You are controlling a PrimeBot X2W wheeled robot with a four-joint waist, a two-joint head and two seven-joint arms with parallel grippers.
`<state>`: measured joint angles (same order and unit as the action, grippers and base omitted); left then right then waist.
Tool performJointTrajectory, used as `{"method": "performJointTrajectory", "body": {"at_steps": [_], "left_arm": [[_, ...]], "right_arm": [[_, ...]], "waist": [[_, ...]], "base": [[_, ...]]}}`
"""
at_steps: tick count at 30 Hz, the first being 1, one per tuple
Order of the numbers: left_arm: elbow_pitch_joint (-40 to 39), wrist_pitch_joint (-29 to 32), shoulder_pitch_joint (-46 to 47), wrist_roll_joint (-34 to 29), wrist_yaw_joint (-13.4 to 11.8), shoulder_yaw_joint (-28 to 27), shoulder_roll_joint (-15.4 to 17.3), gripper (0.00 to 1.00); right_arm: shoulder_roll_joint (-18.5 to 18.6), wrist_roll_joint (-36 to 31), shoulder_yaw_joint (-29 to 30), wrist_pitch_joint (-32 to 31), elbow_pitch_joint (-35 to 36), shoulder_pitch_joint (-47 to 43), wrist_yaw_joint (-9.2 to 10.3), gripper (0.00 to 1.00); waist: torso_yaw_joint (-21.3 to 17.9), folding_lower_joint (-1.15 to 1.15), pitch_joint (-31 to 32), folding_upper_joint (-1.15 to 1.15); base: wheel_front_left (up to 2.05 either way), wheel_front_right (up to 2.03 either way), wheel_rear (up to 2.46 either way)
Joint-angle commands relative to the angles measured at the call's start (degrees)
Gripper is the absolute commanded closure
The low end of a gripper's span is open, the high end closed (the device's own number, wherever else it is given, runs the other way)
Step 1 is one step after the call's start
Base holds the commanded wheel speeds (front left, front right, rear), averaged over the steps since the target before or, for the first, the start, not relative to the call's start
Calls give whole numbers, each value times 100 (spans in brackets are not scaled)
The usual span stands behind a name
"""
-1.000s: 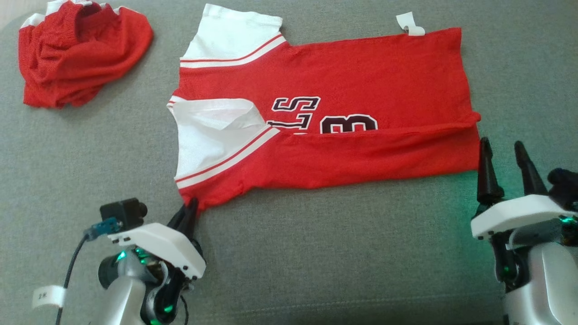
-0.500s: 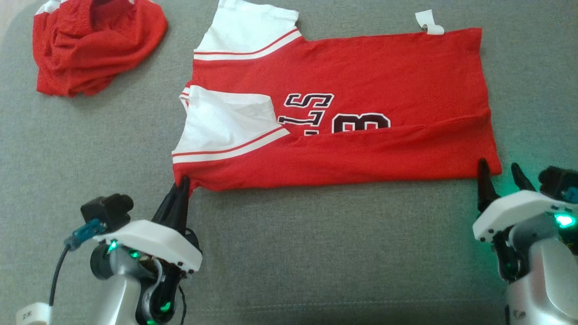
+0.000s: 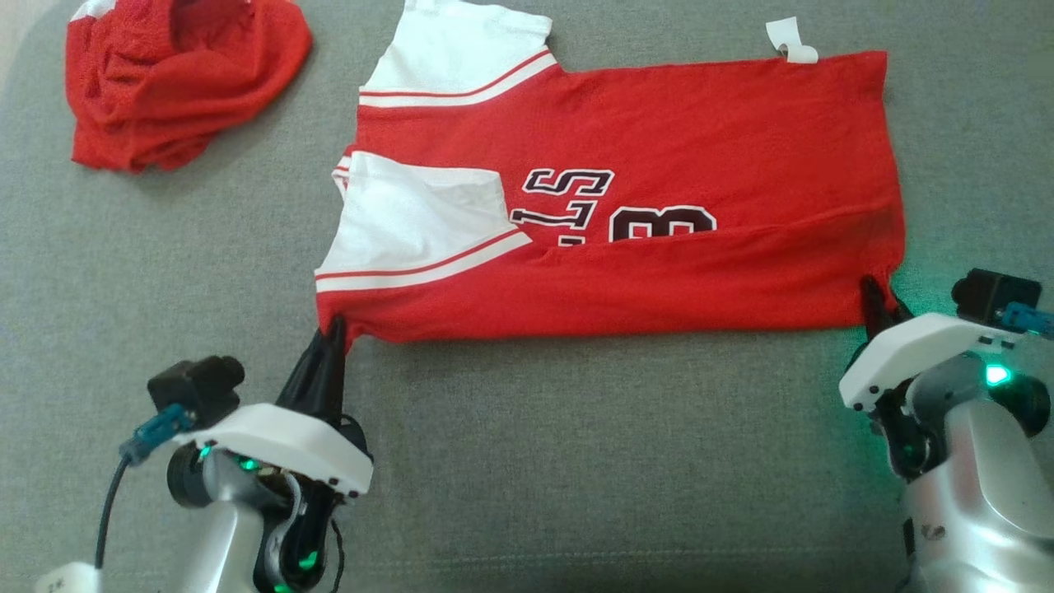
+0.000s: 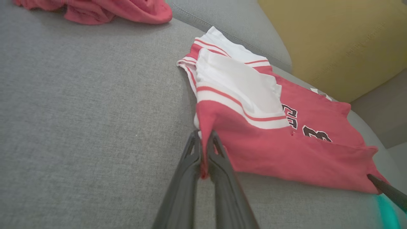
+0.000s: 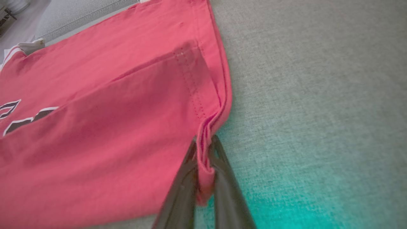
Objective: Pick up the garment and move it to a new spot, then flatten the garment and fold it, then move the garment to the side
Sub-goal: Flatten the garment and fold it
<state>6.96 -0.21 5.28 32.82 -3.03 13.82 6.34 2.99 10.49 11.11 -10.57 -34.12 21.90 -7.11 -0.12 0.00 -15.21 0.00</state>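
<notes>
**Two corners now held: right-hand grip made on the near edge**

Change noted. A second ago the right gripper [image 3: 877,303] stood with its fingers apart just off the near right corner of the garment [image 3: 626,140]. It has since moved in, and its fingers [image 5: 182,181] are now pressed together on that corner, with the stacked hem layers pinched between them. The left gripper [image 3: 329,342] is unchanged: it remains clamped on the near left corner, below the white sleeve [image 3: 420,214]. The head camera has shifted slightly, so the garment's apparent drift is not a move of the cloth.

Position. The garment lies flat across the grey cushion [image 3: 576,461], collar end to the left and hem to the right. Its near long side is already turned over toward the far side, covering the lower half of the lettering. Each gripper sits at one end of this near folded edge, with the cloth running away from the fingertips toward the far side. A second red heap [image 3: 181,74] lies well apart at the far left.

Assessment. With both near corners secured, the edge appears ready for a further fold away from the robot. The main risk is a layer slipping from the right-hand pinch.
</notes>
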Motion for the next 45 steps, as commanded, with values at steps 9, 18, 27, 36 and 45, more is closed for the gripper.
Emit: {"method": "performJointTrajectory", "body": {"at_steps": [9,18,27,36,45], "left_arm": [[-716,-210,-172,-90,-41,-280,189,100],[-1771,53,-1333,-5,-282,-232,294,100],[-1343,215,-1460,49,-319,-105,280,67],[-1442,446,-1004,-208,-230,-293,897,0],[-1396,1528,1185,-447,305,-334,1880,0]], "right_arm": [[-12,205,-226,148,726,-500,-37,100],[-12,363,-172,-406,2124,-1739,-37,100],[-12,326,-77,-586,2682,-2120,-37,0],[-12,332,-45,-388,3093,-2146,-37,0],[-12,319,-691,-203,3461,-1415,-37,0]], "waist": [[-92,0,223,0],[-154,0,351,0],[-217,0,364,0],[-458,0,281,0],[-850,0,-250,0]], "base": [[0,0,0],[0,0,0],[0,0,0],[0,0,0],[0,0,0]]}}
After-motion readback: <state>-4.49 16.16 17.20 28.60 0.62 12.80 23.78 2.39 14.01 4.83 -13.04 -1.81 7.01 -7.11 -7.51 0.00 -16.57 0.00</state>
